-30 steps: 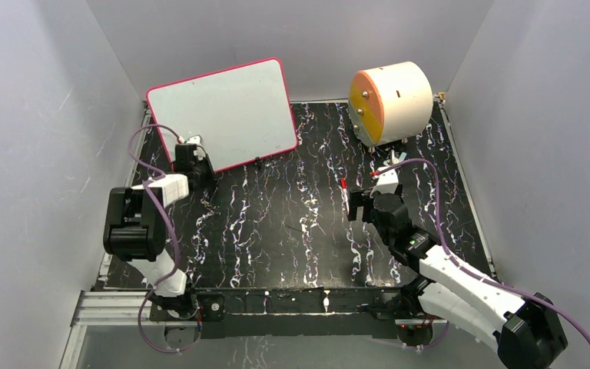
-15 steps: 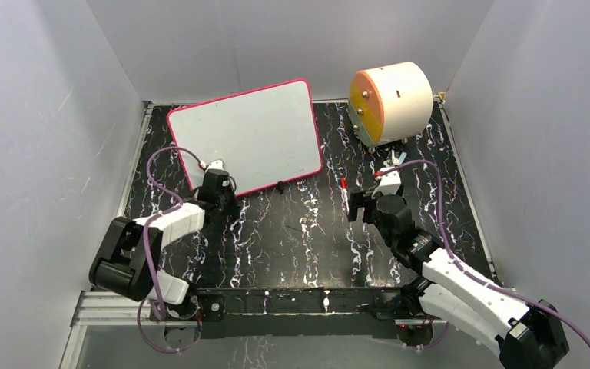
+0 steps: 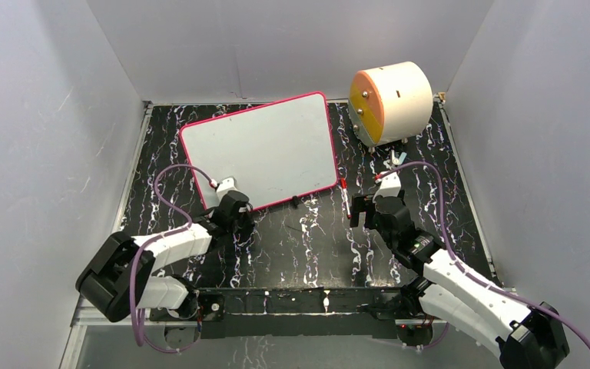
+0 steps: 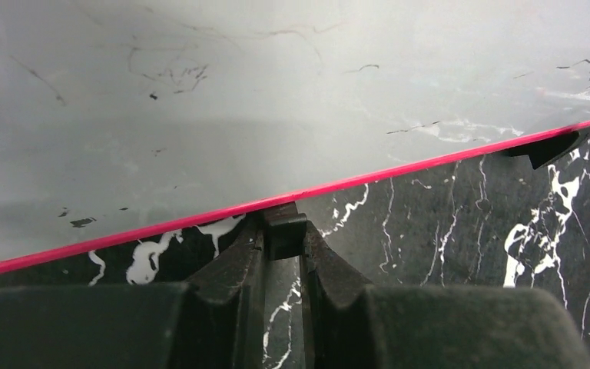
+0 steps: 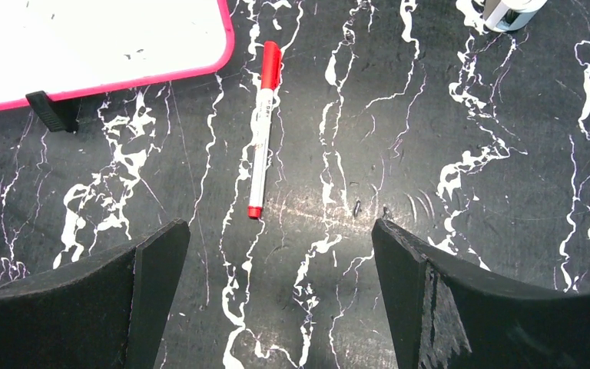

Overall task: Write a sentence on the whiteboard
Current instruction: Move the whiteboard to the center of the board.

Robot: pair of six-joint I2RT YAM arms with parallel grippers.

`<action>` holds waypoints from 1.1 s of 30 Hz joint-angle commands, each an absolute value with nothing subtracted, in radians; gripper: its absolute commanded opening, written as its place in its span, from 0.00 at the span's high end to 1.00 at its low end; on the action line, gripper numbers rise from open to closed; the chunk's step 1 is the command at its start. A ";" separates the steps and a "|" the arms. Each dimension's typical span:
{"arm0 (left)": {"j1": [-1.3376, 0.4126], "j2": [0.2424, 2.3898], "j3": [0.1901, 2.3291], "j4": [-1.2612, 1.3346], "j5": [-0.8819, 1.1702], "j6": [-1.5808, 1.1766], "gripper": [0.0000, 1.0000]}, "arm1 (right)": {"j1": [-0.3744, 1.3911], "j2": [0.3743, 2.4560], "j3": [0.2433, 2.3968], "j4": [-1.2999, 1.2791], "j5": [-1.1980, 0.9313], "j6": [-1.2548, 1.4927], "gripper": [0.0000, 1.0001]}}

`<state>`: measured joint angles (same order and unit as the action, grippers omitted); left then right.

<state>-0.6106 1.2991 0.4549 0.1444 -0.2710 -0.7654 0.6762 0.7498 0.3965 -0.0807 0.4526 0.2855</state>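
Black marbled table (image 3: 292, 231), grey walls. Top: whiteboard (image 3: 265, 150) rear-centre; left gripper (image 3: 240, 206) at its near edge, jaws hidden from us. Left wrist: we see it clamped on black foot (image 4: 286, 231) under pink frame (image 4: 430, 160). Right wrist: right gripper (image 5: 276, 231) spread wide above marker (image 5: 262, 131); board corner cut off.

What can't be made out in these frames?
- Print on the marker: too small to read in the right wrist view.
- Far edge of the whiteboard: cut off in both wrist views. The faint marks on its face are illegible.
- Fingertips of the left gripper: hidden under its own wrist in the top view.
- Back of the cream cylinder: turned away from the top camera.
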 commanded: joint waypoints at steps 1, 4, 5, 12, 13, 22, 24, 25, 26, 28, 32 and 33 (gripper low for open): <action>-0.670 1.282 0.439 0.193 -0.272 -0.872 1.00 | 0.675 0.747 0.450 -0.087 0.453 0.308 0.01; -0.687 1.300 0.440 0.198 -0.268 -0.888 1.00 | 0.674 0.778 0.454 -0.096 0.452 0.315 0.01; -0.692 1.300 0.438 0.199 -0.270 -0.893 1.00 | 0.674 0.790 0.456 -0.098 0.450 0.319 0.01; -0.695 1.230 0.430 0.157 -0.268 -0.890 0.83 | 0.673 0.895 0.481 -0.093 0.427 0.324 0.01; -0.695 1.220 0.425 0.151 -0.263 -0.894 0.81 | 0.673 0.916 0.489 -0.098 0.425 0.326 0.01; -0.696 1.110 0.400 0.115 -0.181 -0.900 0.51 | 0.671 1.084 0.537 -0.054 0.387 0.323 0.02; -0.696 1.075 0.404 0.082 -0.157 -0.899 0.46 | 0.666 1.118 0.546 -0.035 0.380 0.315 0.03; -0.696 1.050 0.409 0.061 -0.150 -0.893 0.44 | 0.660 1.137 0.552 -0.031 0.373 0.313 0.04; -0.696 1.025 0.418 0.032 -0.148 -0.888 0.41 | 0.652 1.155 0.558 -0.024 0.365 0.312 0.05; -0.696 0.969 0.449 -0.034 -0.148 -0.859 0.35 | 0.635 1.187 0.564 -0.008 0.351 0.306 0.08; -0.696 0.881 0.544 -0.147 -0.150 -0.742 0.30 | 0.592 1.257 0.577 0.036 0.315 0.295 0.13; -0.696 0.864 0.572 -0.170 -0.145 -0.708 0.29 | 0.580 1.276 0.583 0.040 0.303 0.292 0.15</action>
